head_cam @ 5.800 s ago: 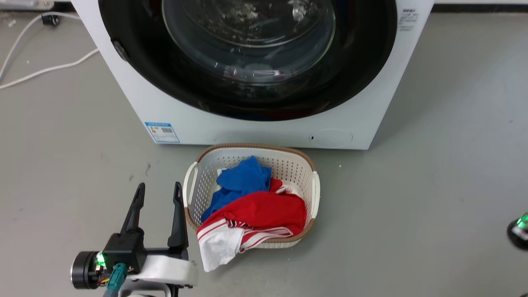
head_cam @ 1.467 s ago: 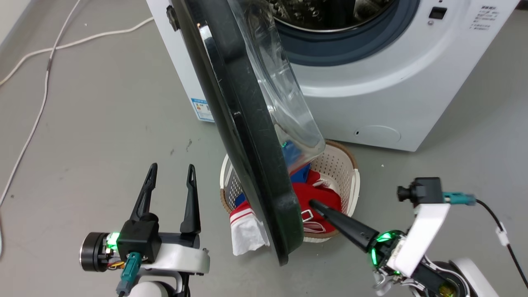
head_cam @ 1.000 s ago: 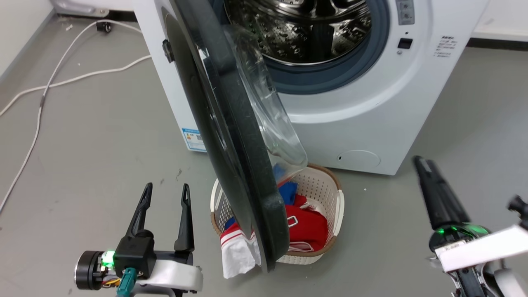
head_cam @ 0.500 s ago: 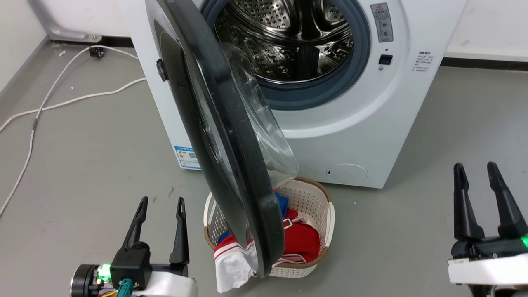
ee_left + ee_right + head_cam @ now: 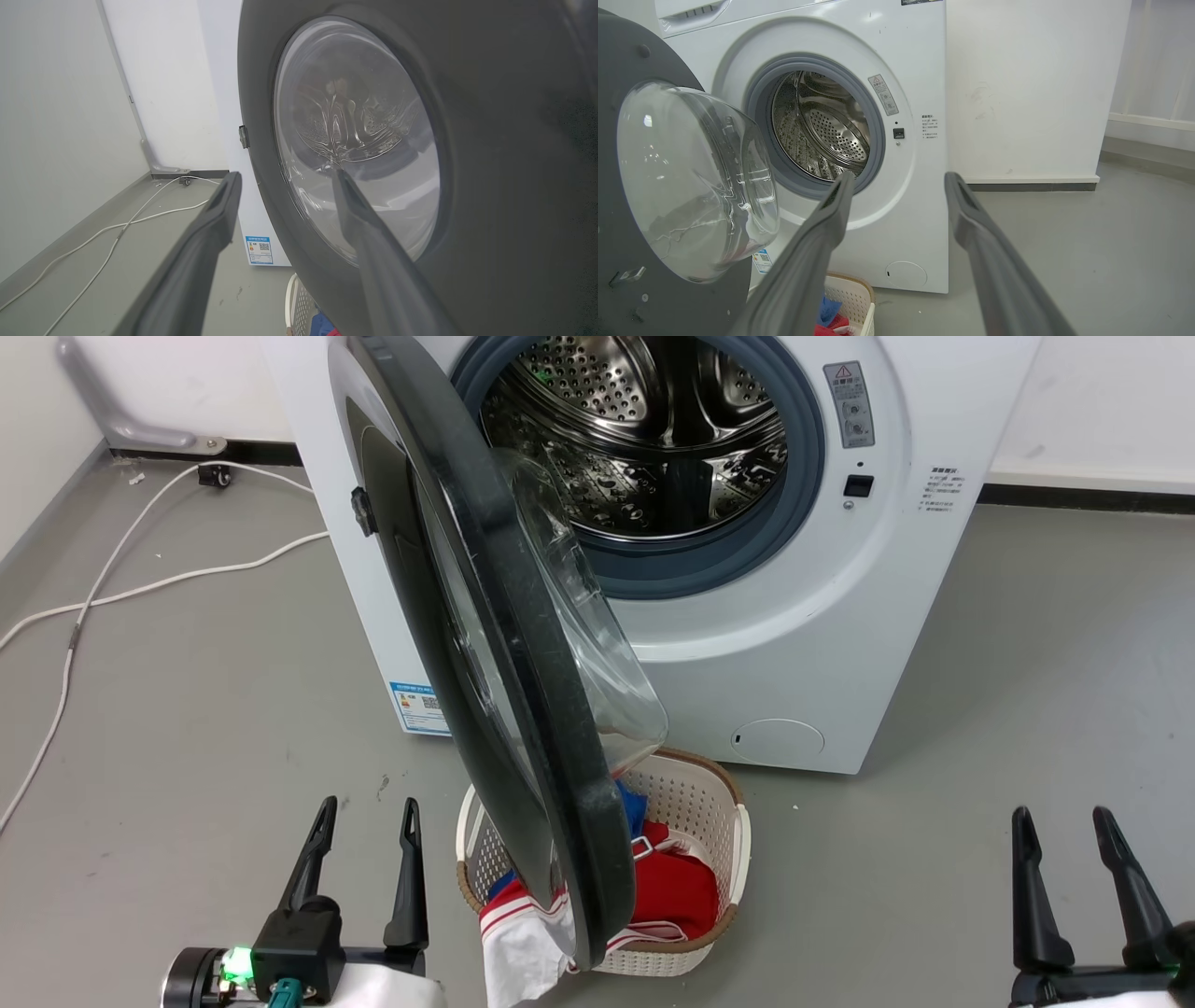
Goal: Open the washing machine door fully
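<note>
The white washing machine (image 5: 803, 644) stands at the top of the head view, its steel drum (image 5: 644, 439) exposed inside a grey gasket. The washing machine door (image 5: 485, 616), black-rimmed with a bulging clear glass bowl (image 5: 597, 653), is swung out towards me, edge-on, hinged at the machine's left. My left gripper (image 5: 366, 814) is open at the lower left, apart from the door's outer face (image 5: 490, 140). My right gripper (image 5: 1064, 821) is open at the lower right, holding nothing; its wrist view shows the door's inner side (image 5: 691, 182) and the machine (image 5: 901, 70).
A white laundry basket (image 5: 724, 803) with red and blue clothes sits on the grey floor under the door's lower edge. A white cable (image 5: 140, 588) trails across the floor at the left. A white wall (image 5: 1031, 88) stands right of the machine.
The door went from closed to swung wide. My right gripper left the door's rim and drew back to the lower right, open. The head camera tilted up, showing more of the drum.
</note>
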Robot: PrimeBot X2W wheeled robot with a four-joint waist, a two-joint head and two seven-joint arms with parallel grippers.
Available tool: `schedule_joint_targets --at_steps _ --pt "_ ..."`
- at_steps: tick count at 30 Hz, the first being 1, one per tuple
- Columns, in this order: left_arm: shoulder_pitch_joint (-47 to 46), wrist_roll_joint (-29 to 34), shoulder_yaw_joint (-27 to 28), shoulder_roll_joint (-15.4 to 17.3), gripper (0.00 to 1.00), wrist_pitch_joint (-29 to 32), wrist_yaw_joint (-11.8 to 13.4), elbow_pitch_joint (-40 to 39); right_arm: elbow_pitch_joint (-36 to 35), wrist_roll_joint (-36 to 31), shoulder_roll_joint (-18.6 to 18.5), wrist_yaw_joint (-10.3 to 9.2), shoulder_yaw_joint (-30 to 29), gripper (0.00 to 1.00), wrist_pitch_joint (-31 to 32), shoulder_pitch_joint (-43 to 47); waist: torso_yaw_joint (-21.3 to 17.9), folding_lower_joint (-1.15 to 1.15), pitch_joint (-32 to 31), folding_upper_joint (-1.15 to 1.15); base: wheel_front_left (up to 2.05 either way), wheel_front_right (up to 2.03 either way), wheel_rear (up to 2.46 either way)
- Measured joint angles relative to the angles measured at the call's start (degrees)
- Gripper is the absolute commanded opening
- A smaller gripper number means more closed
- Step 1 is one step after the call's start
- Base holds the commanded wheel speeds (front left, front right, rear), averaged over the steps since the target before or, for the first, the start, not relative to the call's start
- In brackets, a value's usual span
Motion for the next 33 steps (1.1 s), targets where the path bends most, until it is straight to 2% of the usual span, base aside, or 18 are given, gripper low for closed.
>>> schedule_joint_targets --at_steps 11,25,26,27,33 --pt "0.64 -0.22 0.08 -0.02 1.00 0.00 -0.46 0.52 0.37 -0.49 0.58 0.07 -0.42 1.00 -0.01 4.08 -0.07 0.00 -0.32 0.00 0.00 0.00 0.00" --pt "0.91 -0.62 0.49 -0.05 1.00 0.00 -0.42 1.52 1.62 0.36 0.60 0.07 -0.20 1.00 0.00 4.35 -0.12 0.00 -0.09 0.00 0.00 0.00 0.00" --pt "0.92 -0.62 0.52 -0.07 0.35 0.00 -0.41 1.59 1.67 0.33 0.60 0.07 -0.18 1.00 0.00 4.35 -0.16 0.00 -0.08 0.00 0.00 0.00 0.00" --pt "0.92 -0.58 0.54 -0.07 0.00 0.00 -0.35 1.64 1.69 0.21 0.60 0.07 -0.12 1.00 0.00 4.35 -0.20 0.00 -0.08 0.00 0.00 0.00 0.00" --pt "0.79 0.42 1.70 0.13 0.00 0.00 0.86 0.05 1.77 0.26 0.60 0.07 0.10 1.00 -0.01 4.34 -0.30 0.00 -0.20 0.00 0.00 0.00 0.00"
